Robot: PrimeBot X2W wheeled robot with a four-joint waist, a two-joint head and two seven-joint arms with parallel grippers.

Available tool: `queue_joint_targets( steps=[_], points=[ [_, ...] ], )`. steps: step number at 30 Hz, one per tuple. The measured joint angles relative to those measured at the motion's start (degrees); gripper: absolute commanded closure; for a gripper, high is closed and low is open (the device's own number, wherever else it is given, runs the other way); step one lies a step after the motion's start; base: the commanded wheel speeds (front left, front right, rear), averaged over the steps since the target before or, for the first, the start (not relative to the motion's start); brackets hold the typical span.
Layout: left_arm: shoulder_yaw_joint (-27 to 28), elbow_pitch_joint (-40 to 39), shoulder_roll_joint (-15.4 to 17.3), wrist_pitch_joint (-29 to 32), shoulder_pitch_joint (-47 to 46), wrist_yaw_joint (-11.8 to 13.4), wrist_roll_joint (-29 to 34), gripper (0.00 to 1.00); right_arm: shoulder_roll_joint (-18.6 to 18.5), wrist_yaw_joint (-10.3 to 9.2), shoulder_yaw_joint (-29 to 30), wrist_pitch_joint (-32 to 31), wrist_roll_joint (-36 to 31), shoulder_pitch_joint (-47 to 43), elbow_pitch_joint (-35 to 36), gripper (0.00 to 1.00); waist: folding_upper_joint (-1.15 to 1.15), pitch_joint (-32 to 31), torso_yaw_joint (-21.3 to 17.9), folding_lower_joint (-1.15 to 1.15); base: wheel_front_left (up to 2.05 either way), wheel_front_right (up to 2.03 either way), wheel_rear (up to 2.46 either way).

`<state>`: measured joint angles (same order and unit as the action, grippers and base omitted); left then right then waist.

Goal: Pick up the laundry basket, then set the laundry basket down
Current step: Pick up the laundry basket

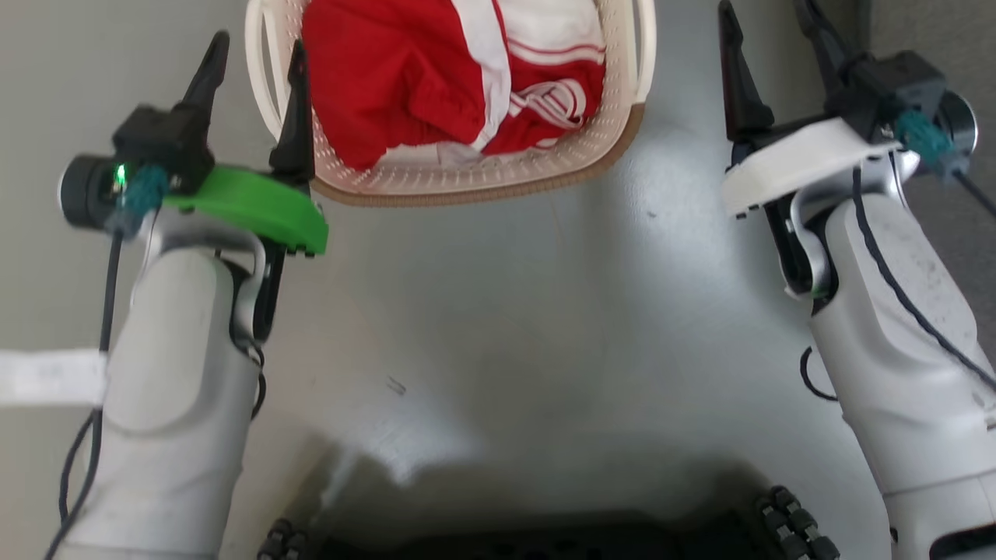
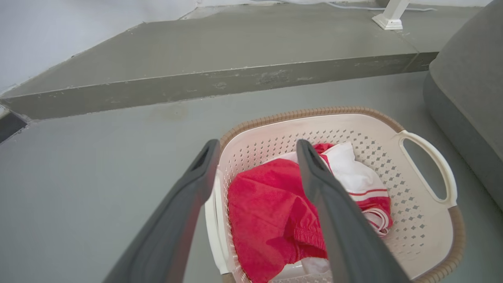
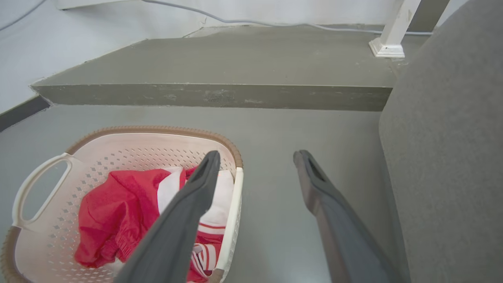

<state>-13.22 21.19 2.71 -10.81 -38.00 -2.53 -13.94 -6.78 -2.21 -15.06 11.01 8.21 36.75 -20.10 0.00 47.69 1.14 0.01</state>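
Laundry basket (image 1: 467, 180) standing on the grey floor (image 1: 498, 311) ahead of the robot, holding red and white clothes (image 1: 436, 78); its far part is cut off by the head view's top edge. Left gripper (image 1: 258, 47), jaws wide apart and gripping nothing, straddles the basket's left side: in the left wrist view one finger lies outside the white handle (image 2: 214, 220) and the other over the clothes; contact cannot be judged. Right gripper (image 1: 766, 12), equally spread and empty, stands beside the basket's right handle (image 3: 232, 220) with a strip of bare floor between them in the head view. Open floor lies left of the basket and between it and the robot's base. Beyond the brown rim (image 2: 314, 112) a raised step (image 2: 196, 84) crosses the floor; grey padded furniture (image 3: 444, 157) bounds the right side closely
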Motion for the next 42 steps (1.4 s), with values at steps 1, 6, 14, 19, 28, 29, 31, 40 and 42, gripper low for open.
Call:
queue_joint_targets(
  steps=[1,6,14,19,28,29,31,40,42],
  points=[
    [-0.04,1.23,0.0,0.45,-0.96,-0.36,0.0,0.0,0.01,0.19,-0.08,-0.13,0.0,0.68,-1.19,0.0,0.0,0.6,0.07,0.0,0.0,0.0,0.0],
    [-0.19,7.05,-0.05,2.92,-4.85,-0.99,-0.11,0.0,0.82,1.18,-0.89,-2.07,1.01,3.75,-6.92,0.0,0.0,2.9,0.39,0.0,0.0,0.0,0.0],
    [0.01,14.77,-0.18,6.52,-8.91,-1.8,-1.97,0.0,1.66,1.69,-1.91,-3.81,1.77,8.42,-13.73,0.0,0.0,4.48,0.55,0.0,0.0,0.0,0.0],
    [0.94,18.53,-0.21,8.81,-12.54,-2.09,-3.12,0.0,2.14,2.32,-2.81,-5.68,2.26,11.82,-17.6,0.0,0.0,5.49,0.38,0.0,0.0,0.0,0.0],
    [2.68,25.37,0.21,11.96,-17.62,-2.49,-4.21,0.0,2.6,2.99,-4.98,-8.13,2.47,17.31,-23.8,0.0,0.0,7.68,-0.01,0.0,0.0,0.0,0.0],
    [2.77,25.95,0.35,12.07,-18.14,-2.5,-4.22,0.0,2.64,3.22,-5.3,-8.14,2.47,17.93,-24.17,0.0,0.0,7.92,-0.07,0.0,0.0,0.0,0.0],
    [2.78,26.88,0.71,12.54,-19.19,-2.54,-4.23,0.0,2.71,3.44,-6.02,-8.59,2.48,19.22,-24.91,0.0,0.0,8.42,-0.25,-0.01,0.0,0.0,0.0],
    [1.85,30.26,1.83,13.8,-23.46,-3.54,-4.24,0.0,2.98,3.92,-8.39,-9.39,4.77,23.25,-27.59,0.0,0.0,11.09,-1.08,-0.01,0.0,0.0,0.0],
    [1.48,30.95,1.82,13.84,-24.14,-3.86,-4.25,0.0,2.93,4.11,-9.02,-9.39,6.06,23.6,-27.96,0.0,0.0,11.74,-1.14,-0.01,0.0,0.0,0.0]
  ],
)
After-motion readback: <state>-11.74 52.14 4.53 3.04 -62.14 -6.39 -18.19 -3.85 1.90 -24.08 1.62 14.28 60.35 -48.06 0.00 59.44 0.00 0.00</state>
